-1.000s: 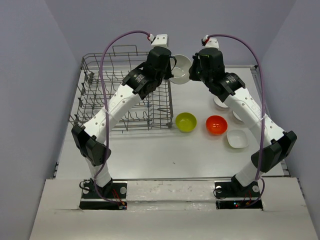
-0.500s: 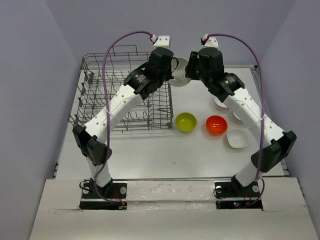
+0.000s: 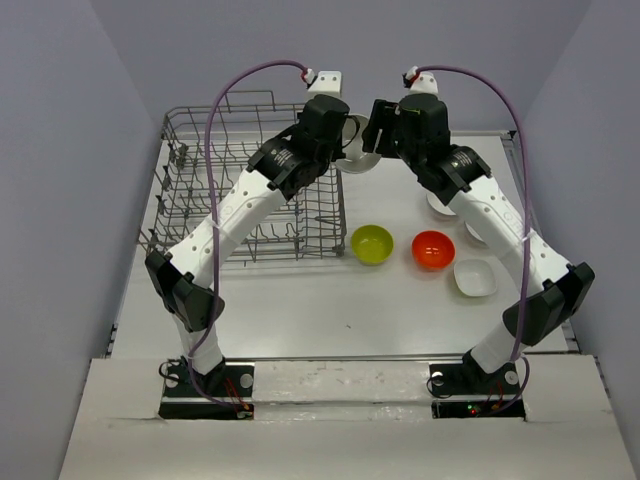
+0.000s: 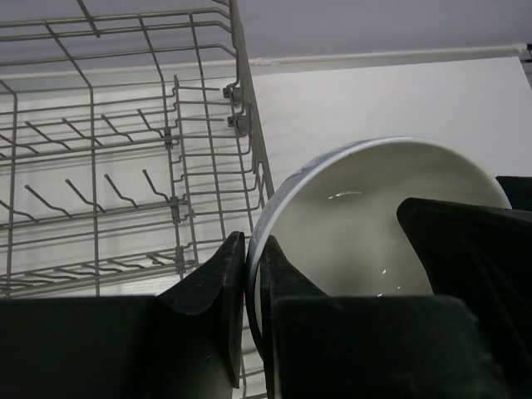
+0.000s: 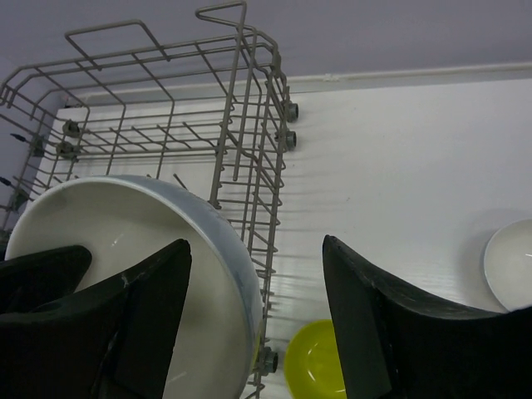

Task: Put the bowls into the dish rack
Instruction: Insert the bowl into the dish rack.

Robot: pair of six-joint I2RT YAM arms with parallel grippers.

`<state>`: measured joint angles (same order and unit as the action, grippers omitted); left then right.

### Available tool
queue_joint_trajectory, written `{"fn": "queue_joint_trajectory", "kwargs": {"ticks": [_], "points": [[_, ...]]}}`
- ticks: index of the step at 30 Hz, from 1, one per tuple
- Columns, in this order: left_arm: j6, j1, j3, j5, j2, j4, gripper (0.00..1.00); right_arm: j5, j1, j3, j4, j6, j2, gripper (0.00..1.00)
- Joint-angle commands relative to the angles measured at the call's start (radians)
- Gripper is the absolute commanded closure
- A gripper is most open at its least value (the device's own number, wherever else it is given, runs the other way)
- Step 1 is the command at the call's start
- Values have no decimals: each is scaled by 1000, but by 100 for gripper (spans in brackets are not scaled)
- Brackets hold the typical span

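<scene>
A white bowl [image 3: 358, 152] with a grey outer wall hangs tilted in the air just past the right side of the dish rack [image 3: 215, 185]. My left gripper [image 4: 252, 245] is shut on the white bowl [image 4: 374, 212] at its rim, one finger inside and one outside. My right gripper [image 5: 253, 249] stands open and straddles the same bowl's [image 5: 108, 241] rim, with its fingers off the wall. The dish rack [image 4: 108, 166] holds no bowls. On the table lie a yellow bowl [image 3: 371, 243], a red bowl [image 3: 432, 249] and a white square bowl [image 3: 475, 277].
Two more white bowls [image 3: 440, 205] lie partly hidden under the right arm. The rack's raised wire side [image 5: 249, 166] stands right beside the held bowl. The yellow bowl [image 5: 314, 362] sits below my right gripper. Grey walls close in the left, right and back.
My right gripper has opened from shut and let go of the white bowl. The left gripper has stayed clamped on the rim, and the bowl has barely moved.
</scene>
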<state>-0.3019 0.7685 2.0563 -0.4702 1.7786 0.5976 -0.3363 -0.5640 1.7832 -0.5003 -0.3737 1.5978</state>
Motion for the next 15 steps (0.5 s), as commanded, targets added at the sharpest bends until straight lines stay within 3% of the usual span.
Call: {"fn": "queue_joint_trajectory", "kwargs": {"ticks": [1,9,15], "points": [[17,2,77,-82,-59,-67,100,-27,-4,27,59,7,-78,30],[26,-18,90,-129,-62,-48,100,-59,-4,-10,59,10,-163,29],[21,-115,65,-113,-103,-21,100,-113,-4,-71,59,12,-251,28]]}}
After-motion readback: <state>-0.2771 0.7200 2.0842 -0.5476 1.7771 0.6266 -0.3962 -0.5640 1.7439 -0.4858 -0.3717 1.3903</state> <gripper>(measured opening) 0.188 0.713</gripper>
